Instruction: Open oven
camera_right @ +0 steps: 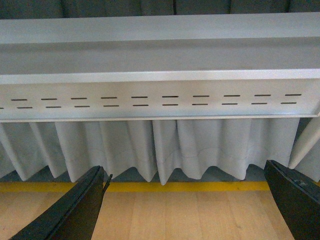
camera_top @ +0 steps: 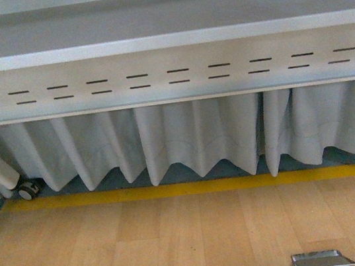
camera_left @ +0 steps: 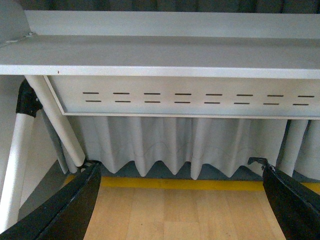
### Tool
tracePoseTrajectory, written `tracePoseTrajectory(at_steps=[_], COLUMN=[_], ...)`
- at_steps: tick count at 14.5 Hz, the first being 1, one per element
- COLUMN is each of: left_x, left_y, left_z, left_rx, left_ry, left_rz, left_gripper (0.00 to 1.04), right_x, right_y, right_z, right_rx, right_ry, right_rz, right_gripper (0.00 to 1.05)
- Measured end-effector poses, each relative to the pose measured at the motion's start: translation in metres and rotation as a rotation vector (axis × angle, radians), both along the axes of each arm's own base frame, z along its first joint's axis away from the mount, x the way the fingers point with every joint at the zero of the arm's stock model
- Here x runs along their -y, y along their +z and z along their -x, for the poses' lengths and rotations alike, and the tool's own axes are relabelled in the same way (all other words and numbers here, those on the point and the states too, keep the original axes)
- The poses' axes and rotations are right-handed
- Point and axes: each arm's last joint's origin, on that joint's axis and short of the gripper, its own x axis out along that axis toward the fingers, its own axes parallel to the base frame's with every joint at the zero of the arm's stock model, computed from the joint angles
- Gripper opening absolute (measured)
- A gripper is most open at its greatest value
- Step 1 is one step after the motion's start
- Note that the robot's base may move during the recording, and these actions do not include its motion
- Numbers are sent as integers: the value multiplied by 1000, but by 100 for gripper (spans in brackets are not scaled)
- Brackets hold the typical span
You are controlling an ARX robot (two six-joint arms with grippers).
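Over the wooden floor (camera_left: 180, 210), left gripper (camera_left: 175, 166) and right gripper (camera_right: 185, 168) gape wide

The front view looks level at a slotted panel (camera_top: 169, 74), pleated curtain (camera_top: 198, 136) and yellow floor line (camera_top: 199, 187). Both wrist views face that same stretch, seen between the spread fingers (camera_left: 65, 210) of the left gripper (camera_left: 174, 164) and right gripper (camera_right: 184, 166), similarly near.
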Motion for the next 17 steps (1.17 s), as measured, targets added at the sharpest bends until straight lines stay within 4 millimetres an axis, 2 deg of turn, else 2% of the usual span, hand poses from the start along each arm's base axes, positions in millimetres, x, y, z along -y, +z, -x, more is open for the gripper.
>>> tracePoseTrajectory(at_steps=[17], left_x=[0], left_y=[0], left_z=[0], left_rx=[0], left_ry=[0], left_rz=[0], left_gripper=[98], right_x=[0], right_y=[0], right_z=[0], right_rx=[0], right_ry=[0], right_rz=[0], right_gripper=[98])
